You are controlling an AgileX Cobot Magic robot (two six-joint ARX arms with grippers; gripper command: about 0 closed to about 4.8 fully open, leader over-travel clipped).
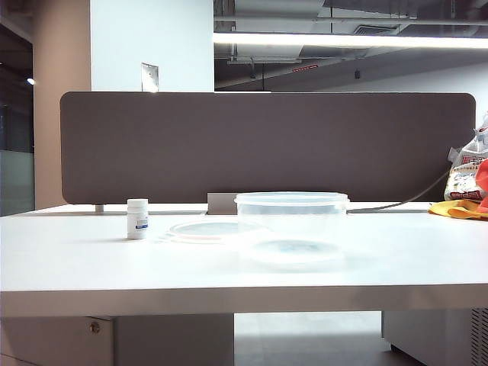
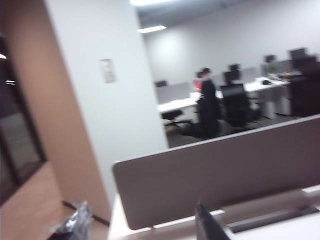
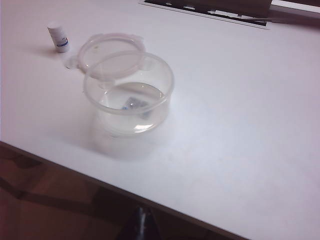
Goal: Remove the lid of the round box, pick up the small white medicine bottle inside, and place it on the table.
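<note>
The small white medicine bottle (image 1: 137,219) (image 3: 58,37) stands upright on the table (image 1: 76,259) (image 3: 240,125), left of the box. Between bottle and box, the lid (image 1: 206,230) (image 3: 107,47) lies flat on the table, against the box. The round box (image 1: 291,200) (image 3: 170,85) stands open, with only a small dark mark on its base. Neither gripper shows in the exterior view. My left gripper (image 2: 142,220) is open with nothing between its fingers, facing the partition (image 2: 215,175). My right gripper (image 3: 142,222) is shut, back over the table's near edge, well away from the box.
A dark partition (image 1: 267,145) runs along the back of the table. A snack bag and an orange-yellow cloth (image 1: 465,194) lie at the far right, with a cable (image 1: 412,200) running toward them. Beyond the partition are office desks and chairs.
</note>
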